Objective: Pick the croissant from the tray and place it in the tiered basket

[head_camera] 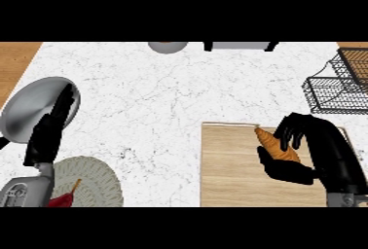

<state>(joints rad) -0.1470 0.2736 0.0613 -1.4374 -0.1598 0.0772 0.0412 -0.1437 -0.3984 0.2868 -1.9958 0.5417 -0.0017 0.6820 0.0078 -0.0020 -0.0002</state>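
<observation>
Head view: at the far left a grey pan (pixel 28 109) is seen lying on the marble bench (pixel 158 97), and the left robot hand (pixel 54 124) is held over its right rim, fingers straight and together, nothing held; it is resting there and takes no part in the task. Just below it a pale woven plate (pixel 97 182) carries a small red item (pixel 63 198) whose kind cannot be told. Further right the wooden tray (pixel 230 170) lies flat on the bench, and above its upper right part the croissant (pixel 277 146) is held by the right robot hand (pixel 305 151), fingers curled over one side and the thumb under the other, so that the pastry's pointed upper end sticks out free. Whether the croissant is lifted off the tray or touches it cannot be told. At the far right the wire tiered basket (pixel 334 92) stands near the bench's edge, apart from the hand. The risk is judged to lie in the carry: the croissant is tapered and only partly enclosed, so it could slip out during a turn of the wrist. The basket's wire rims could also be struck by the projecting tip or the fingers if the approach is made too low, and the light basket could be pushed aside.
</observation>
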